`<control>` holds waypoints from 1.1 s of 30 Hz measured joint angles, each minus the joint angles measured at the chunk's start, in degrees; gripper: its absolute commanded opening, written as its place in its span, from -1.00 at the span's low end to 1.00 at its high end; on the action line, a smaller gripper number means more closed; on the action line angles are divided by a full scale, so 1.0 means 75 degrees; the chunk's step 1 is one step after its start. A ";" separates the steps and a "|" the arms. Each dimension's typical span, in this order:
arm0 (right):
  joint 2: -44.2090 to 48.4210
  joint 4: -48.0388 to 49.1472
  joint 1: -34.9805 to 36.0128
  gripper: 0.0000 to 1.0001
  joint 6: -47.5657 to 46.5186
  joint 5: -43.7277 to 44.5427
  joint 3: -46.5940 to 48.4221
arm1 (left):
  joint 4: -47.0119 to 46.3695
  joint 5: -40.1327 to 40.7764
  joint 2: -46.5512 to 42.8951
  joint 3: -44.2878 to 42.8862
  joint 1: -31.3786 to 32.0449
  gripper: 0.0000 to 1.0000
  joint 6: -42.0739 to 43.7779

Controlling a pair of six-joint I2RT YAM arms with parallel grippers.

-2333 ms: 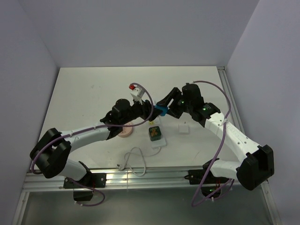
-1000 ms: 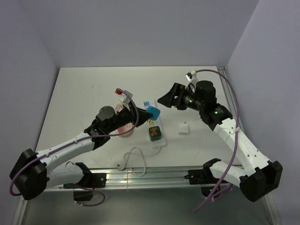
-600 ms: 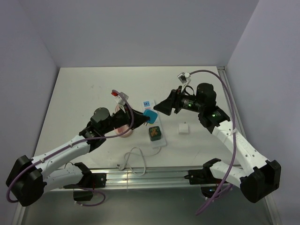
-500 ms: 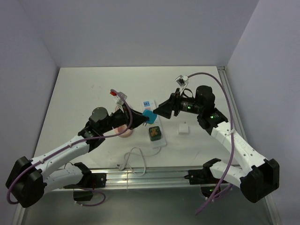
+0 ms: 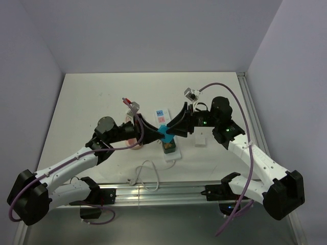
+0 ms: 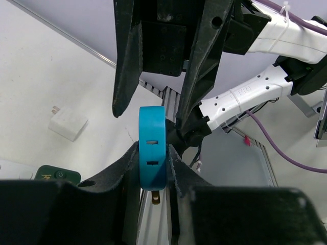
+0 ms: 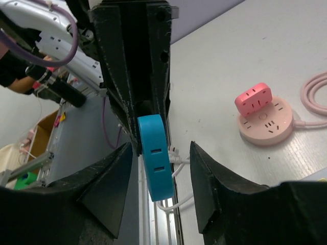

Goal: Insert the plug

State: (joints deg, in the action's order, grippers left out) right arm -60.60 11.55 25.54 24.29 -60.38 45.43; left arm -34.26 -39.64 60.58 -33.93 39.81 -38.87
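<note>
Plug (image 6: 153, 148), blue, gripped by left claw (image 6: 153, 168) at centre frame, over white power strip (image 5: 161, 116); right claw (image 7: 161, 149) straddles it, jaws parted, gap on one side.

The plug (image 5: 164, 131) sits between the fingers of the left gripper (image 5: 160, 130), held above the power strip (image 5: 162, 114), which lies on the table (image 5: 92, 97). The right gripper (image 5: 172, 131) faces it from the opposite side, with one finger on each side of the plug and a gap showing on at least one side. Just below both grippers, toward the arm bases, a cube adapter (image 5: 168, 146) is seated in the strip. Right of the right gripper, a small charger (image 5: 200, 139) lies on the table, apart from the strip. Left of the left gripper, partly under its arm, a round socket hub (image 7: 265, 122) rests on the table with an outlet block (image 7: 254, 98) on top. The strip's cable (image 5: 145, 171) loops on the table nearer the bases.
</note>
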 measured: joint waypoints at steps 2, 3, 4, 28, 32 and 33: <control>0.0000 -0.0012 0.0061 0.02 -0.0125 -0.0119 0.0000 | -0.0003 -0.0052 0.0038 0.0000 -0.0003 -0.99 0.0000; 0.0000 -0.0026 0.0085 0.00 -0.0184 -0.0166 0.0000 | -0.0003 -0.0064 0.0047 0.0000 -0.0003 -0.99 0.0003; 0.0000 -0.0044 0.0108 -0.03 -0.0227 -0.0213 0.0000 | 0.0000 -0.0073 0.0055 0.0000 -0.0003 -0.99 0.0003; 0.0003 -0.0603 0.0527 -1.00 -0.0734 0.0181 0.0047 | 0.1314 0.1760 -0.1099 0.0146 -0.0108 0.86 0.0099; -0.0099 -0.1166 0.0592 -1.00 -0.0632 0.1070 0.0291 | 0.2104 0.3077 -0.1964 0.0146 -0.0172 0.94 0.0105; -0.0166 -0.1288 0.0618 -1.00 -0.0565 0.1346 0.0408 | 0.2378 0.3407 -0.2037 0.0102 -0.0178 0.93 0.0082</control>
State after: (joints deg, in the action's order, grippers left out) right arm -61.84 1.89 30.17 20.05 -50.28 48.49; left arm -16.43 -14.09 45.30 -33.17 38.48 -38.26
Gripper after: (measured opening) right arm 0.263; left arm 0.970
